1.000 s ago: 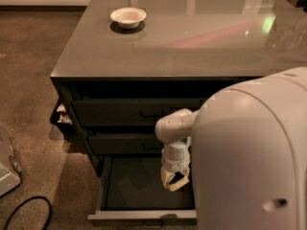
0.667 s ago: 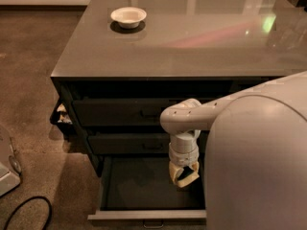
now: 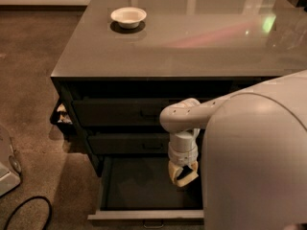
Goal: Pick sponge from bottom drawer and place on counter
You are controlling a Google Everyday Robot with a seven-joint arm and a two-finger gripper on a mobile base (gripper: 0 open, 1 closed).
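The bottom drawer (image 3: pixel 144 213) is pulled open below two shut drawers, and the part of its dark inside that shows holds nothing I can make out. My gripper (image 3: pixel 183 174) hangs from the white arm (image 3: pixel 182 119) over the right part of the open drawer, at about the level of its top edge. Pale yellow and dark patches show at the gripper's tip. I cannot tell whether these are the sponge or the gripper itself, and no separate sponge shows. The glossy grey-brown counter (image 3: pixel 192 47) lies above.
A white bowl (image 3: pixel 128 17) stands at the counter's far left. My large white body (image 3: pixel 259 162) hides the right side of the cabinet and drawer. A black cable (image 3: pixel 26 210) and a white object (image 3: pixel 7 164) lie on the floor at left.
The gripper has shifted to the right over the open drawer and stays at about the same height. The drawer and the bowl have not moved.
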